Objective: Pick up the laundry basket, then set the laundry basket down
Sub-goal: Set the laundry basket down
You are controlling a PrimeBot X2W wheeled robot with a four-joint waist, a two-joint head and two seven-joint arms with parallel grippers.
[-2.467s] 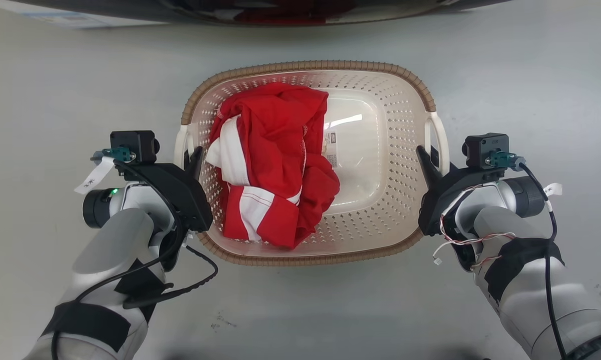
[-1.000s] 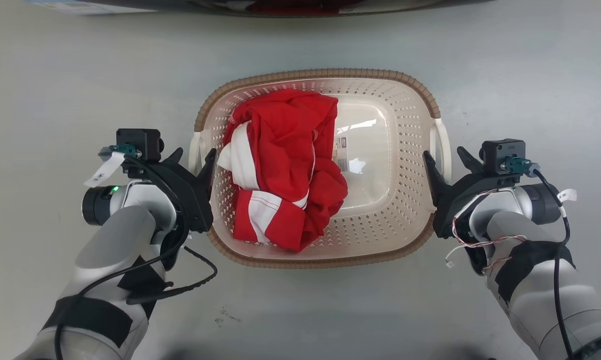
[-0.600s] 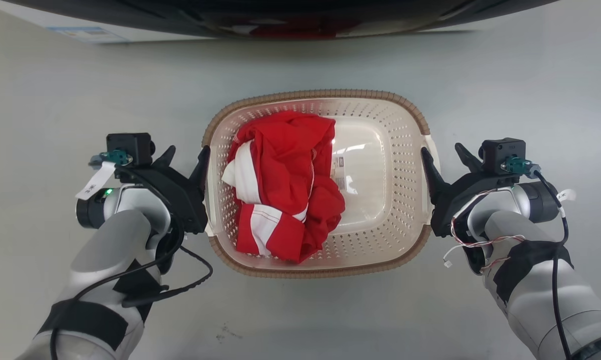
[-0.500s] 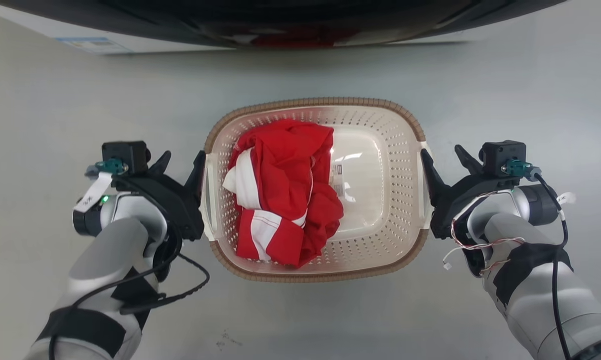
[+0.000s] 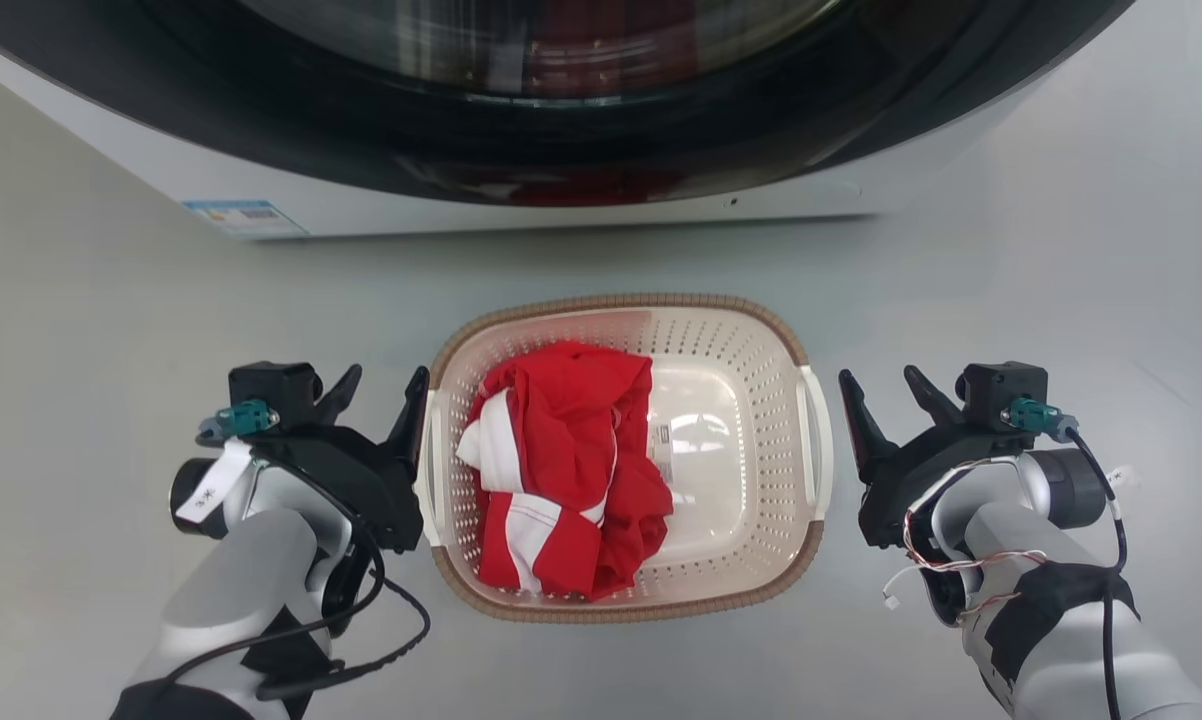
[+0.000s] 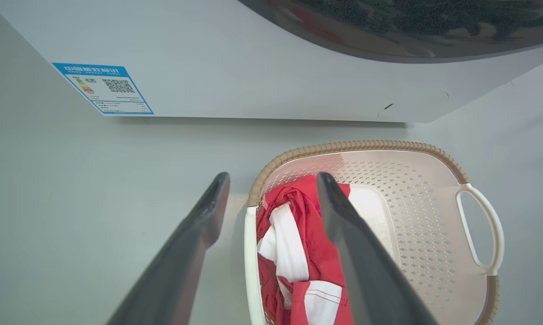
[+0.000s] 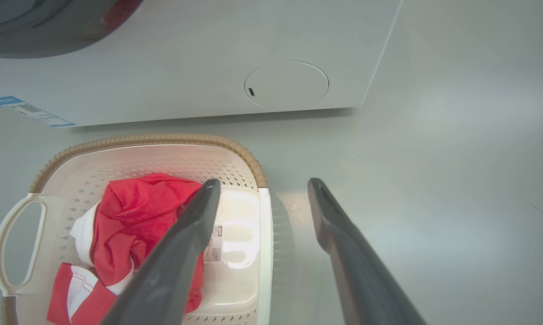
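The laundry basket (image 5: 621, 300), cream with a brown rim, rests on the grey floor with a red and white garment (image 5: 561, 470) inside. My left gripper (image 5: 385, 378) is open beside its left handle (image 5: 428, 480), holding nothing. My right gripper (image 5: 878, 378) is open too, a small gap to the right of the right handle (image 5: 817, 440). In the left wrist view the gripper (image 6: 272, 180) stands above the basket's rim (image 6: 344, 145) and near handle (image 6: 250, 253). In the right wrist view the gripper (image 7: 263, 183) hangs over the near handle (image 7: 264, 243), clear of it.
A white front-loading washing machine (image 5: 561, 210) with a dark round door stands just beyond the basket, a blue label (image 5: 244, 215) on its lower left. Bare grey floor (image 5: 81, 330) lies to both sides and in front.
Both grippers let go of the handles and opened. Since then the head view has pulled back and tilted up, so the basket looks smaller and the washing machine fills the top.
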